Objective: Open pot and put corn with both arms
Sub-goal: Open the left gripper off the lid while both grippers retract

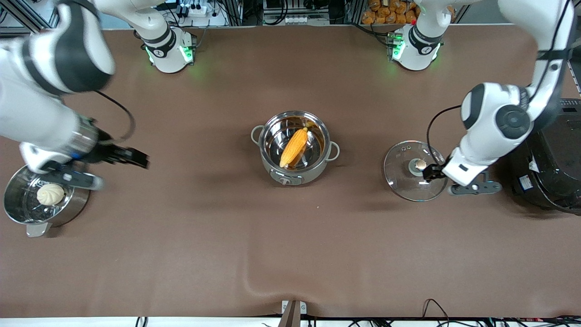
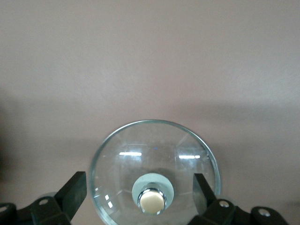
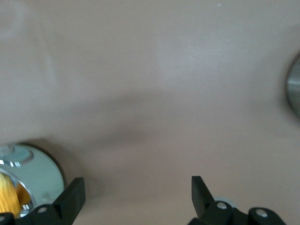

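Observation:
The grey pot (image 1: 317, 170) stands open mid-table with the yellow-orange corn (image 1: 294, 146) lying inside it. Its glass lid (image 1: 404, 181) lies flat on the table toward the left arm's end, tan knob (image 1: 420, 164) up. My left gripper (image 1: 429, 173) is low over the lid, open, with its fingers apart on either side of the knob (image 2: 153, 201); the lid (image 2: 154, 145) is at the bottom of the left wrist view under my left gripper (image 2: 139, 182). My right gripper (image 1: 136, 157) is open and empty over bare table between the steamer pot and the pot. In the right wrist view my right gripper (image 3: 137, 183) is over cloth, with the corn (image 3: 7, 194) at the edge.
A steel steamer pot (image 1: 18, 213) holding a white bun (image 1: 50, 194) stands at the right arm's end. A big black rice cooker (image 1: 551, 159) stands at the left arm's end, close to the left arm. Brown cloth covers the table.

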